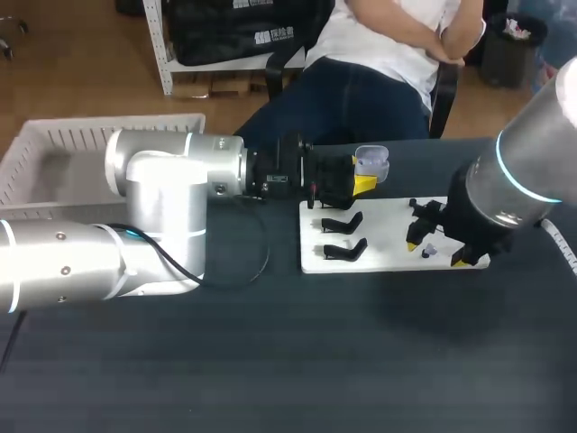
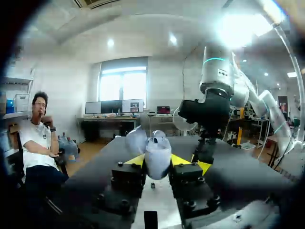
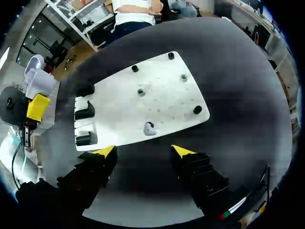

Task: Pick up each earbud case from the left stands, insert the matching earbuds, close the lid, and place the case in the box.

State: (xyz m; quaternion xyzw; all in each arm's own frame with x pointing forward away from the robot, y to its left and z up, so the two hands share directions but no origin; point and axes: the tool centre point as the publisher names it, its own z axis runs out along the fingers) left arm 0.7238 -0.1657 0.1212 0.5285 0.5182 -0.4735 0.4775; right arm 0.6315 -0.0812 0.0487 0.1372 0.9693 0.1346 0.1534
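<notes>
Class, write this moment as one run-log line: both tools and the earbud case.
left tool: shut on translucent pale-blue earbud case, lid open | right tool: open, over small pale earbud on flat white board

No text can be read

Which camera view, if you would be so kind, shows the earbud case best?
The left wrist view: the earbud case shows close up, lid open, clamped in the left gripper. The head view shows it small beyond that gripper; the right wrist view, off beside the white board.
</notes>
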